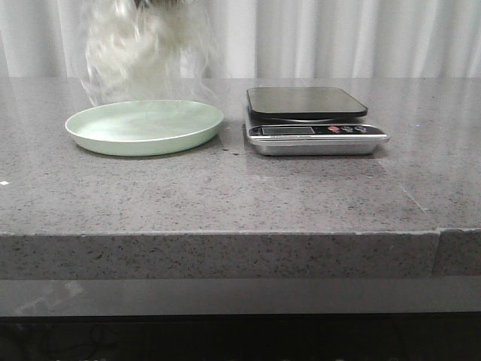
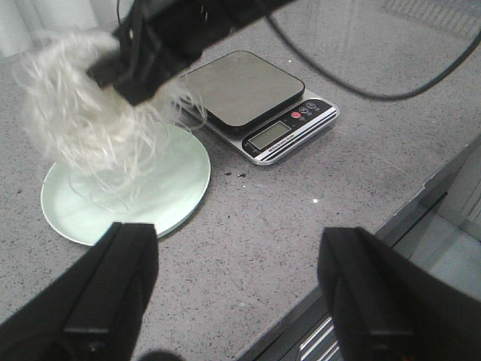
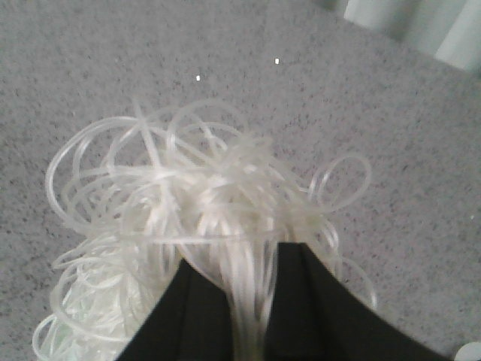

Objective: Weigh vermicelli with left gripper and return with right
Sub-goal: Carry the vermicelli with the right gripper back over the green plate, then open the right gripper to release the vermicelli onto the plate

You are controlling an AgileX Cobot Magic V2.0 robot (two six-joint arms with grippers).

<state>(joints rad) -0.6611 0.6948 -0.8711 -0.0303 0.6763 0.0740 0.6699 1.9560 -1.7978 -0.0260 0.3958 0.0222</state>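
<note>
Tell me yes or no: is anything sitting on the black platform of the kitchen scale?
No: the silver kitchen scale's flat black platform is bare, while the fluffy white vermicelli hangs above the pale green round plate.

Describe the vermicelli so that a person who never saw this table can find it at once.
Look at the grey table: a green plate lies left of a scale. The vermicelli hangs in the air above the plate, pinched in the right gripper. It is the only loose, fluffy thing here: a tangle of thin, curly, whitish strands.

vermicelli [image 1: 143, 53] translucent white | plate [image 1: 113, 139] pale green | table [image 1: 225, 203] grey (speckled) | scale [image 1: 316, 124] black-silver
</note>
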